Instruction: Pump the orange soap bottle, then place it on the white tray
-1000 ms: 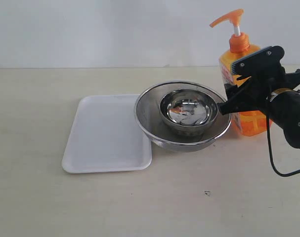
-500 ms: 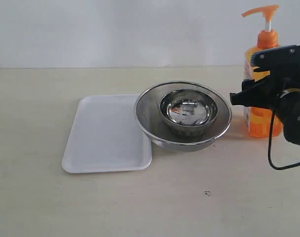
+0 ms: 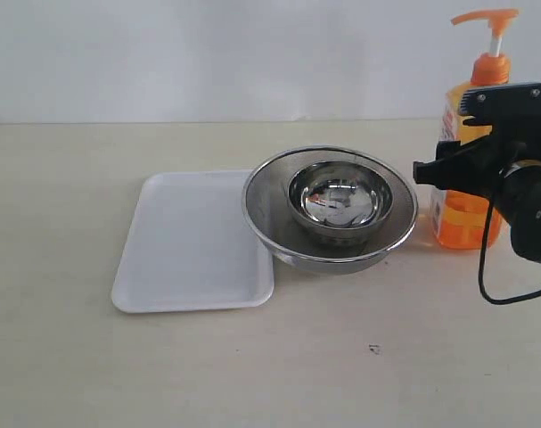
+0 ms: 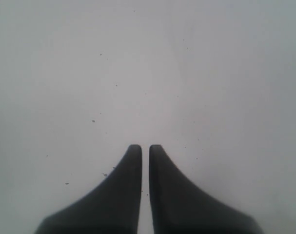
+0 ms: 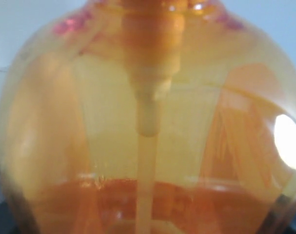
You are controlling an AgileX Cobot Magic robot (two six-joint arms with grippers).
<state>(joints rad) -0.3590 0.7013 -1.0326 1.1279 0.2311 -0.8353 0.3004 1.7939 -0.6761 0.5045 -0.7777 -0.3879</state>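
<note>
Left gripper point(image 4: 145, 150) pressed together, empty. White tray point(image 3: 185, 250) left of centre, open table point(image 3: 65, 374) left and front; its right edge meets the big steel bowl point(image 3: 328, 259), small bowl point(image 3: 341, 203) nested inside. Far right, orange soap bottle point(image 3: 462, 227) upright, just beside the bowl rim, pinched mid-body by right gripper point(image 3: 473, 134).

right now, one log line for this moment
right gripper: shut on bottle, upright, beside bowls | left gripper: shut | tray: bottle not on it

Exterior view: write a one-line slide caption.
Right gripper clasps the orange soap bottle beside two nested steel bowls; the white tray lies left of them.
</note>
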